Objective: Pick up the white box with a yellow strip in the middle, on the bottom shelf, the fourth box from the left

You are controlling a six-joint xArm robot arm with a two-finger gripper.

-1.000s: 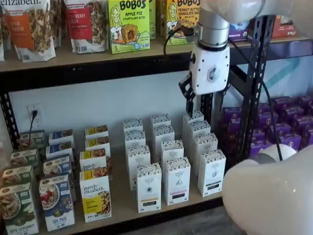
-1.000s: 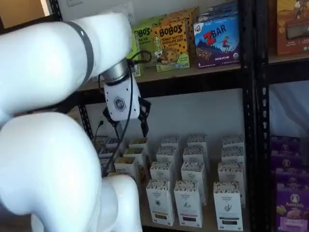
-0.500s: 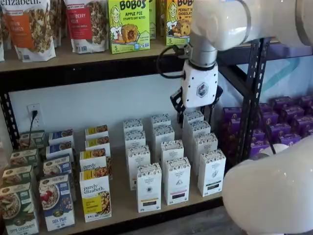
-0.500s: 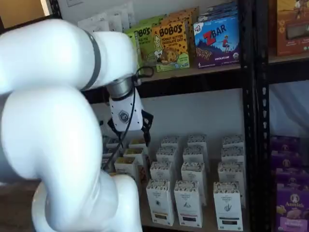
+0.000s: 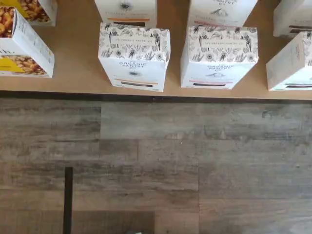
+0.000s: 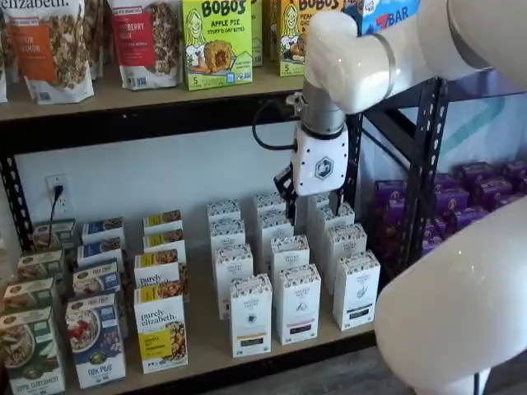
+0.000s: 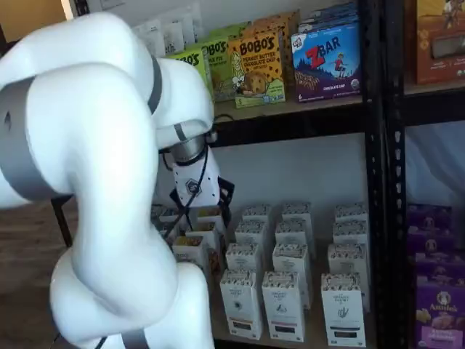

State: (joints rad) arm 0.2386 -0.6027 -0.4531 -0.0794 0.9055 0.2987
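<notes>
The white box [image 6: 251,317] stands in the front row of the bottom shelf [image 6: 206,346], just right of a "purely elizabeth" box [image 6: 160,329]. It also shows as the leftmost front white carton [image 7: 242,305]. In the wrist view the white box [image 5: 134,58] shows its patterned top and a yellow strip, close to the bottom shelf's [image 5: 78,78] front edge. My gripper [image 6: 311,200] hangs in front of the shelves, higher than the white cartons and to the right of the white box. Its black fingers stand apart, open, with nothing between them.
Two more rows of similar white cartons [image 6: 356,288] stand right of the white box, and cereal boxes [image 6: 95,337] to its left. Purple boxes [image 6: 486,206] fill the neighbouring bay beyond a black upright [image 6: 424,164]. My bulky white arm [image 7: 94,182] hides the left of one shelf view. Wooden floor [image 5: 156,165] lies below.
The gripper has travelled left and down along the shelf front, from near the black upright to in front of the white cartons. Its fingers have stayed apart.
</notes>
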